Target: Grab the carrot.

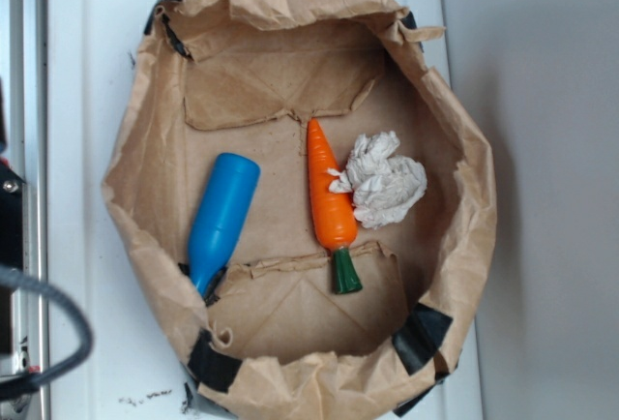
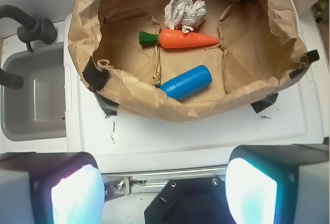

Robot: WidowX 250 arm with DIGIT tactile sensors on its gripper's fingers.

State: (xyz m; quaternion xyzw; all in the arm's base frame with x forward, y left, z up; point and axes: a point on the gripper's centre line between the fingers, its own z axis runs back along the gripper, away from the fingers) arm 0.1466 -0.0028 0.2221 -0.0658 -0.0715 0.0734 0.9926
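Inside, we see a brown paper bag (image 1: 145, 178) with rolled-down walls on the white counter (image 2: 206, 131) holding three things. Our carrot (image 1: 330, 202) lies on the bag's floor near the middle, touching a crumpled white paper wad (image 1: 385, 180) beside it. A blue bottle (image 1: 221, 219) lies apart, against the bag's wall. Our gripper (image 2: 162, 193) hangs spread wide and empty over the counter's edge, well clear of the bag.
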